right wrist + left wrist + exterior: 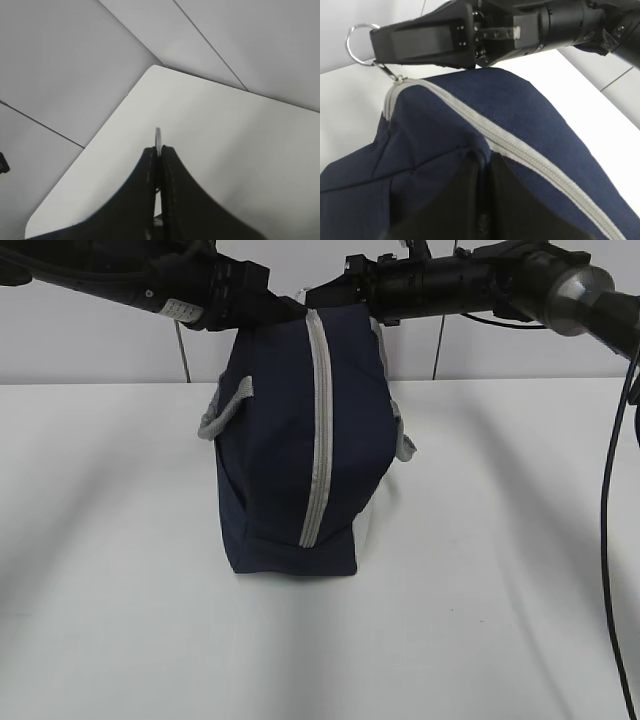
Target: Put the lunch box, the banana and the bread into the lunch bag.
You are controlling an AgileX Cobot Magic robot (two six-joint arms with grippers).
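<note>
The navy lunch bag (285,440) stands in the middle of the white table, its grey zipper (318,430) closed along the side facing me. My left gripper (288,308) is at the bag's top and is shut on a fold of navy fabric (482,150) beside the zipper (520,150). My right gripper (159,150) is shut on the metal ring pull (158,136). In the left wrist view the ring (355,47) sticks out past the right gripper's fingertips (382,40) at the zipper's end. The lunch box, banana and bread are out of view.
Grey webbing handles (222,412) hang at both sides of the bag, and a white side panel (368,525) shows low on the right. A black cable (608,490) hangs at the right. A panelled wall stands behind. The table's corner (155,67) lies beyond the right gripper.
</note>
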